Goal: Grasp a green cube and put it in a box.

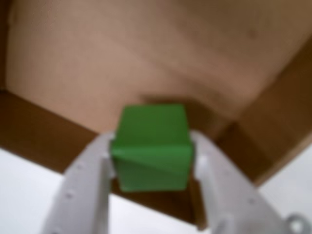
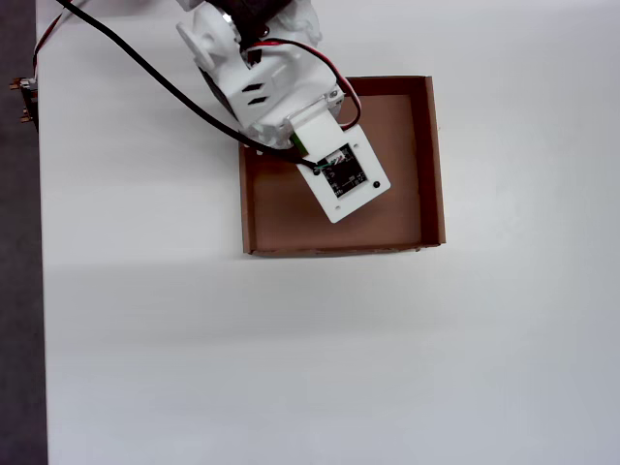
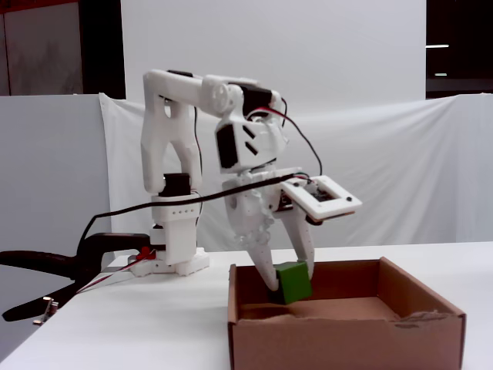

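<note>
One small bright green solid cube (image 3: 293,282) is pinched between the white two-finger gripper (image 1: 152,161) jaws, hanging inside the shallow brown cardboard box (image 3: 347,339) near its back-left corner in the fixed view. Lower a touch, then part the jaws — keep clear of the wall.
</note>
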Available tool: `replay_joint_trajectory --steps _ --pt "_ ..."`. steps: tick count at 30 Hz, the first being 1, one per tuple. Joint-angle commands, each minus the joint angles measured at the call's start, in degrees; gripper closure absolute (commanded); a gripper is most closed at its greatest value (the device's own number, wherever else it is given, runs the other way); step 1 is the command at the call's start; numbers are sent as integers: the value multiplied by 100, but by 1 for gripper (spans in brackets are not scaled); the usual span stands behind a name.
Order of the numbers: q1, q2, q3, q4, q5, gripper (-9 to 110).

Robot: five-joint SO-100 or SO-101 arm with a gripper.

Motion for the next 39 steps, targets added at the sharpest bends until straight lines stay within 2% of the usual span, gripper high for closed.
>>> replay_joint_trajectory --steps 1,12,17,25,33,39 --pt "-79 9 0 -105 -105 87" --pt "-158 -290 0 -290 -53 87" --pt "-167 -360 0 -369 -53 81" --pt "-9 -114 -97 -237 -35 80" --pt "1055 1195 -606 712 896 80" --pt "2426 2619 237 1538 923 80"
